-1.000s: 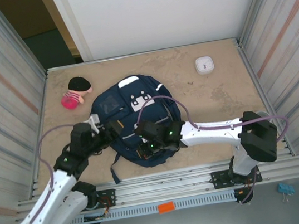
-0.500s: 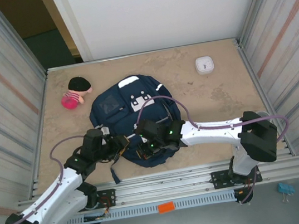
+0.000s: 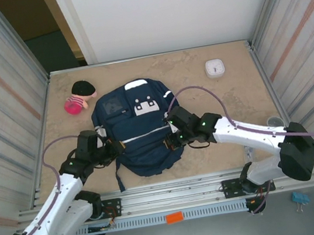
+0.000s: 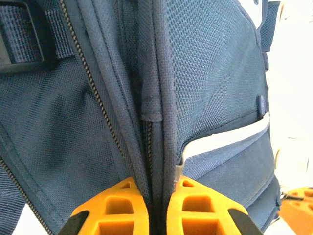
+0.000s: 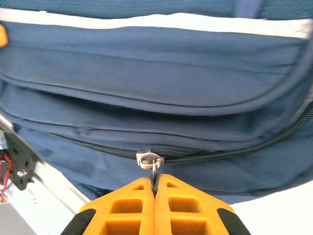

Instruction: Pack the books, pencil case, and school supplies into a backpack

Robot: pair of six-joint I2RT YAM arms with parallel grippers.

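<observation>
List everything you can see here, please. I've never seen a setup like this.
fabric backpack with white trim stripes: one, navy blue, lying at the table's middle, near the arms
metal zipper pull: one, silvery, on the backpack's zip
soft plush toy: one, pink and black, far left of the table
square device: one, white, far right of the table
small clip: one, blue, off the table, near right
table: one, sandy brown
left pincer: one, orange fingers, shut on a fold of the backpack
right pincer: one, orange fingers, shut on the zipper pull
</observation>
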